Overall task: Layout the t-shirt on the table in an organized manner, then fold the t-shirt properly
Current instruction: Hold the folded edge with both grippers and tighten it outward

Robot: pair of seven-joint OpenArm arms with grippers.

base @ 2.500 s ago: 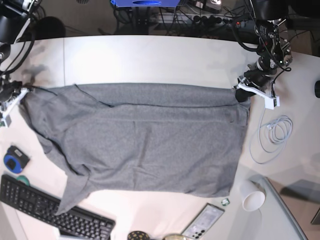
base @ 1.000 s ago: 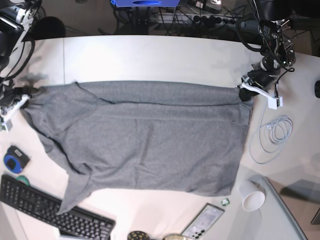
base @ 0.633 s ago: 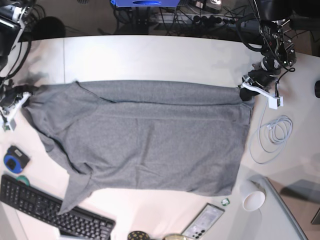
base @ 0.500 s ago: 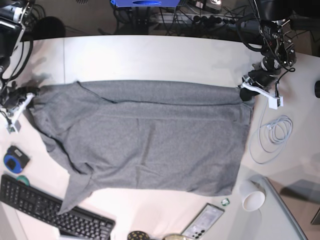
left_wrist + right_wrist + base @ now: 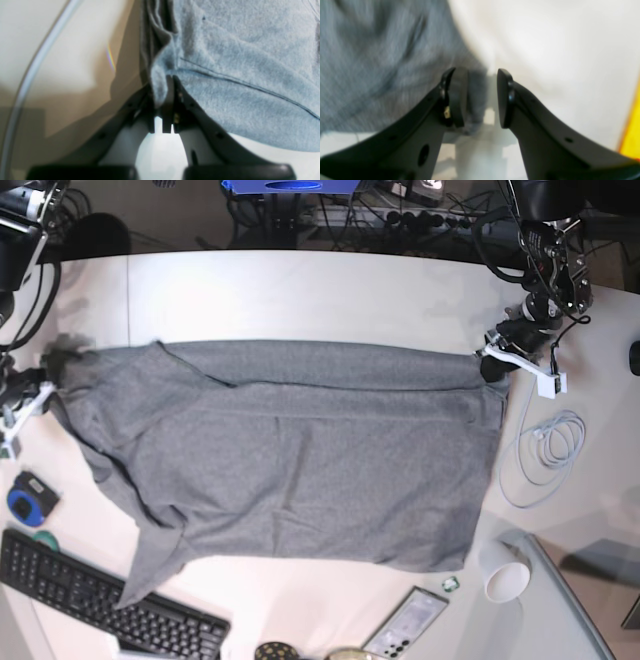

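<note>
Fingers of the left gripper (image 5: 163, 100) are pinched tight on a hemmed corner of the t-shirt (image 5: 290, 455), which the left wrist view shows bunched into dark folds just above the pads; the base view only shows that gripper (image 5: 492, 365) at the shirt's corner near the desk's far edge. In the right wrist view the right gripper (image 5: 480, 97) stands with a clear gap between its jaws, holding nothing, grey cloth lying behind one finger (image 5: 456, 97) and bare white table (image 5: 545, 50) behind the other; the base view places it (image 5: 18, 405) just off the shirt's opposite end. Heather-grey and fairly flat, the shirt stretches lengthwise across the middle of the table (image 5: 300, 290), with a folded band along its far side and one sleeve trailing toward a black keyboard (image 5: 100, 600) at the near edge. A white paper cup (image 5: 505, 575) lies tipped near the near corner; its contents cannot be seen.
</note>
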